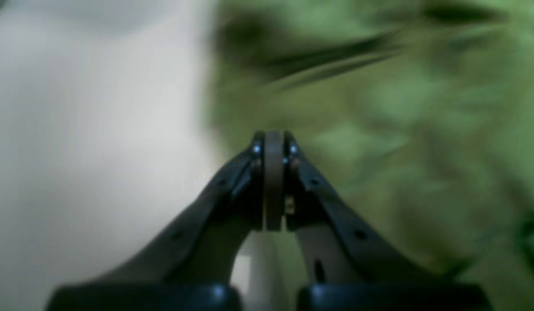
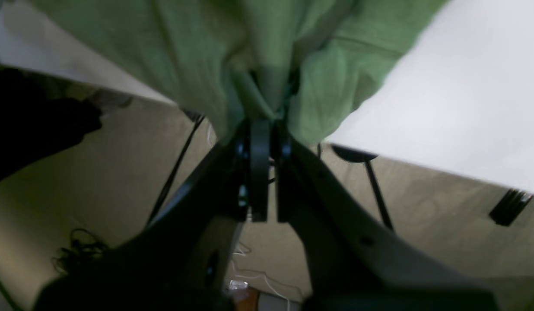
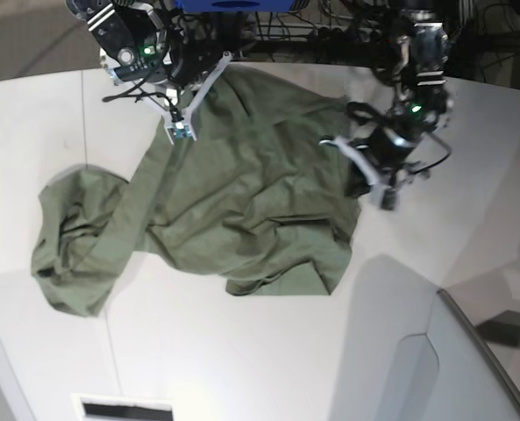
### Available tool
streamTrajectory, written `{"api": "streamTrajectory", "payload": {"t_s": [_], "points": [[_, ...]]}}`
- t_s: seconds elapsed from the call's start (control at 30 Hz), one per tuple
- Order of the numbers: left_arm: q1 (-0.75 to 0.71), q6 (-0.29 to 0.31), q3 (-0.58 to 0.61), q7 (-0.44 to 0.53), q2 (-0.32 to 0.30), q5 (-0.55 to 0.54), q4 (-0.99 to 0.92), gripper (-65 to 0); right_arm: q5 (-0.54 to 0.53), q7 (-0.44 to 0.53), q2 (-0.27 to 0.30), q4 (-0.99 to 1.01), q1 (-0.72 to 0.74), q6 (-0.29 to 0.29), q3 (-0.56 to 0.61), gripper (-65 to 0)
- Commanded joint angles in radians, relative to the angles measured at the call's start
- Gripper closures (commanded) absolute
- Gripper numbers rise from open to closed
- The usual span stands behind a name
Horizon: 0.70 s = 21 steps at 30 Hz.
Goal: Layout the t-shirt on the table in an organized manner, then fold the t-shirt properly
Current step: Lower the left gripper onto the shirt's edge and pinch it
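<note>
Two grippers are engaged at this stage, and the step in hand is judged to be the layout phase, not folding. The t-shirt (image 3: 242, 210) lies crumpled on the table (image 3: 242, 360), bunched across the middle of the tabletop and reaching toward its far edge, with one wadded lobe trailing toward the left edge as the base view shows it.

1. Right gripper (image 2: 260, 129): the jaws are clamped tight on a gathered pleat of green fabric. The base view places this grip near the far edge of the tabletop, with cloth drawn up toward it in a taut ridge.

2. Left gripper (image 1: 273, 142): the jaws stand pressed together with no gap. The wrist view shows blurred green cloth behind the tips, but nothing is visibly pinched between them. In the base view it sits at the shirt's edge on the opposite side. Whether it touches the fabric cannot be told.

3. Condition of the garment: heavy wrinkles, overlapped layers, no sleeve or hem clearly spread. No fold has been made.

Next move, as a judgement: the left claw would need to open and take an edge of the shirt opposite the held pleat. Both arms could then draw apart to tension the cloth and lower it flat. Risk: pulling on a single pleat may drag the whole bundle instead of spreading it.
</note>
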<state>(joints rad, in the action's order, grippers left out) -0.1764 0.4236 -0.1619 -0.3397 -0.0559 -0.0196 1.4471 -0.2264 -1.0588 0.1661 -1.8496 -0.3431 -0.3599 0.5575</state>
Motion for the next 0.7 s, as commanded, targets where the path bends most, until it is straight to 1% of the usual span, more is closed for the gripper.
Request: {"api": "streamTrajectory", "payload": {"t_s": [0.0, 0.07, 0.1, 0.17, 0.23, 0.33, 0.4, 0.43, 0.53, 0.57, 0.67], "points": [[0.035, -0.002, 0.029, 0.024, -0.002, -0.007, -0.019, 0.0, -0.003, 0.005, -0.001, 0.001, 0.005, -0.004, 0.0, 0.0], [0.11, -0.004, 0.097, 0.024, 0.012, -0.007, -0.104, 0.0, -0.003, 0.007, -0.001, 0.034, 0.011, -0.006, 0.0, 0.0], [0.143, -0.018, 0.117, 0.026, 0.02, -0.001, -0.144, 0.0, -0.003, 0.009, -0.001, 0.046, 0.009, -0.006, 0.0, 0.0], [0.219, -0.084, 0.164, 0.035, 0.024, 0.002, -0.234, 0.0, -0.003, 0.009, 0.0, 0.061, 0.003, -0.006, -0.001, 0.0], [0.297, -0.147, 0.236, 0.104, 0.021, 0.002, -0.349, 0.0, -0.003, 0.01, 0.0, 0.066, -0.012, -0.008, -0.001, 0.0], [0.394, -0.21, 0.331, 0.204, 0.003, 0.002, -0.51, 0.0, -0.003, 0.01, 0.0, 0.069, -0.024, -0.008, -0.001, 0.0], [0.456, -0.26, 0.39, 0.235, -0.003, 0.002, -0.619, 0.0, -0.003, 0.01, 0.013, 0.07, -0.026, -0.008, -0.009, 0.0], [0.486, -0.283, 0.41, 0.245, -0.011, 0.002, -0.678, 0.0, -0.003, 0.01, 0.016, 0.07, -0.029, -0.008, -0.027, 0.0], [0.542, -0.315, 0.468, 0.291, -0.043, 0.002, -0.822, 0.0, -0.003, 0.01, 0.02, 0.07, -0.05, -0.008, -0.115, 0.0], [0.55, -0.335, 0.479, 0.308, -0.058, 0.002, -0.854, 0.0, -0.003, 0.01, 0.02, 0.07, -0.053, -0.008, -0.144, 0.0], [0.57, -0.429, 0.519, 0.36, -0.117, 0.002, -0.935, 0.0, -0.005, 0.01, 0.04, 0.067, -0.055, -0.006, -0.201, 0.0]]}}
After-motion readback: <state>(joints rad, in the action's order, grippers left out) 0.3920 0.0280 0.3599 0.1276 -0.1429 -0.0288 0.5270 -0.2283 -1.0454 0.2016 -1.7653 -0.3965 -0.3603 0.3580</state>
